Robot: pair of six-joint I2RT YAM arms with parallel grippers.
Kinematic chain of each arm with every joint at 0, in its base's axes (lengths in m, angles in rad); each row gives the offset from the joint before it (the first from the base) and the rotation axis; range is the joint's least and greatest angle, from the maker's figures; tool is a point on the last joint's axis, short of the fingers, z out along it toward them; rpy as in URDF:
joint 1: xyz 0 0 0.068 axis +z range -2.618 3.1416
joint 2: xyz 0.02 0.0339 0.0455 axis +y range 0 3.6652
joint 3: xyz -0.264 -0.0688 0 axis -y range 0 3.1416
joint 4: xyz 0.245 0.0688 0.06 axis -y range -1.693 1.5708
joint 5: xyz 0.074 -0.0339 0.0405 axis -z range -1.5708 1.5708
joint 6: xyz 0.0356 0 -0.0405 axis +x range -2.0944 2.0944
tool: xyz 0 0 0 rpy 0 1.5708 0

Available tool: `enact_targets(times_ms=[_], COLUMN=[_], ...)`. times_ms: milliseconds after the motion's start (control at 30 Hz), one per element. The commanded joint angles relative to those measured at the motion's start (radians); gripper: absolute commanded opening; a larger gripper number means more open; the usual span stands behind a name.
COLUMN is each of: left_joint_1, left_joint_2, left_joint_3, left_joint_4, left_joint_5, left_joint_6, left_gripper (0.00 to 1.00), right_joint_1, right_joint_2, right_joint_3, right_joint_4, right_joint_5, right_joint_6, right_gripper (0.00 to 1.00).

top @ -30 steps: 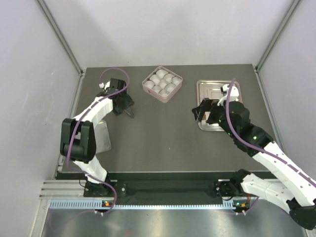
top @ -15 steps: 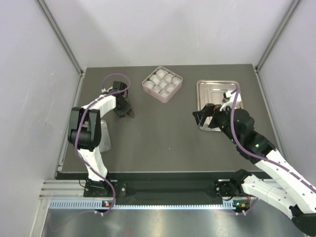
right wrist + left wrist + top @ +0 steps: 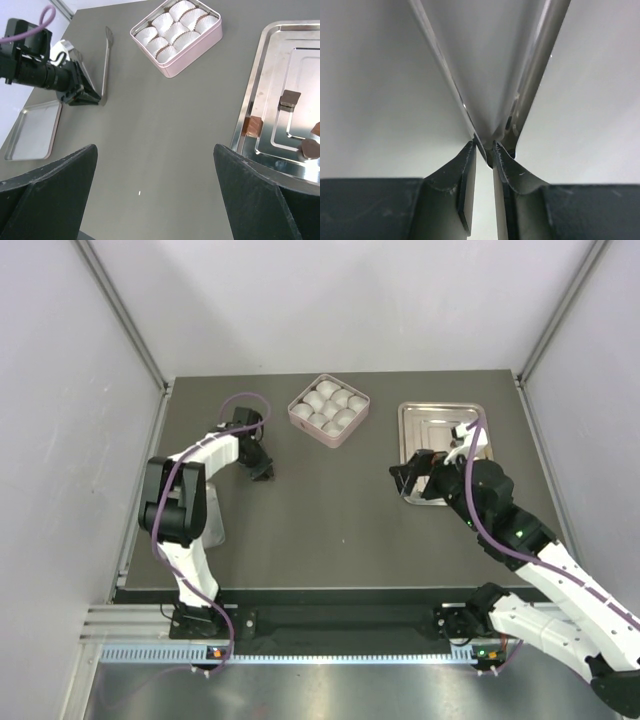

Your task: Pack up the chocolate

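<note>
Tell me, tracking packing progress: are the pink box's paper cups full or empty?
Empty: the paper cups show only white insides; the chocolate lies on the tray.

Open counter (image 3: pixel 330 520) spans the middle — bounded by pink box (image 3: pixel 197 52), steel tray (image 3: pixel 425 420) and tongs (image 3: pixel 106 60).

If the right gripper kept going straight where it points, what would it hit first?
Probably the bare table, before it gets as far as the pink box. Its downward tilt is hard to judge.
</note>
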Motion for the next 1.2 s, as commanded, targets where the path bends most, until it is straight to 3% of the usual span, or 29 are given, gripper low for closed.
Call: enact_targets(times_ms=[0, 267, 667, 933, 1000, 1133, 1167], left_joint_1=[-0.042, -0.131, -0.413, -0.572, -0.611, -0.654, -0.669], left_joint_2=[-0.061, -0.121, -0.212, -0.258, -0.262, -0.270, -0.273], left_joint_3=[-0.042, -0.075, -0.215, -0.223, -0.223, -0.189, -0.165], left_joint_4=[-0.028, -0.055, -0.014, 0.000, 0.003, -0.011, -0.021], left_joint_5=[0.037, 0.052, 0.094, 0.068, 0.063, 0.072, 0.066], left_joint_6=[0.013, 0.005, -0.162, -0.273, -0.286, -0.287, -0.282], left_gripper=[0.24, 0.20, 0.21, 0.24, 0.27, 0.42, 0.59], right_joint_1=[0.008, 0.008, 0.008, 0.006, 0.008, 0.008, 0.006], right_joint_2=[-0.017, -0.071, -0.128, -0.148, -0.146, -0.129, -0.120], right_joint_3=[0.021, 0.021, 0.016, -0.008, -0.010, -0.022, -0.022], right_joint_4=[0.020, -0.018, -0.127, -0.188, -0.201, -0.202, -0.202], right_joint_5=[0.005, 0.002, 0.025, 0.053, 0.051, 0.016, 0.011], right_joint_6=[0.015, 0.035, 0.140, 0.187, 0.192, 0.181, 0.181], right_gripper=[1.00, 1.00, 1.00, 1.00, 1.00, 1.00, 1.00])
